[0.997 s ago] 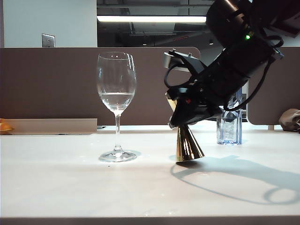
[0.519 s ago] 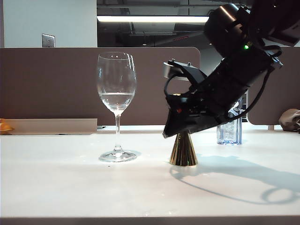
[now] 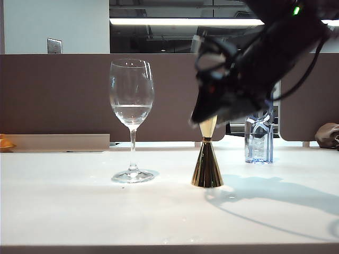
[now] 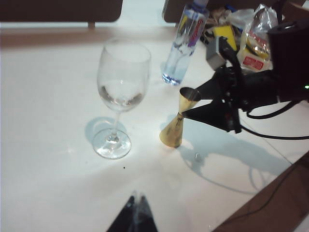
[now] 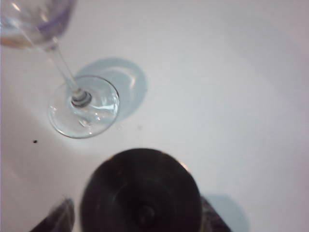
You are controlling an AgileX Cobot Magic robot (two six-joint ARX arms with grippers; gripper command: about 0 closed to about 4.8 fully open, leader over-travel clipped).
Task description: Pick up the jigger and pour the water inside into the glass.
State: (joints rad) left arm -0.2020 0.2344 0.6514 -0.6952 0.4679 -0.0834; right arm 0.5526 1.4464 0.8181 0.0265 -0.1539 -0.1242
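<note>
Right end effector (image 4: 190, 104) lifted, wide open, straddling upright jigger (image 3: 207, 159).

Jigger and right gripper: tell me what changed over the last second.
The jigger, tilted in the right gripper's grasp a second ago, was set upright on the table and released. The gripper opened and is lifting away, its fingers on either side of the upper cone. The glass with its water and the bottle stayed put. The left gripper shows only its fingertips, closed.
</note>
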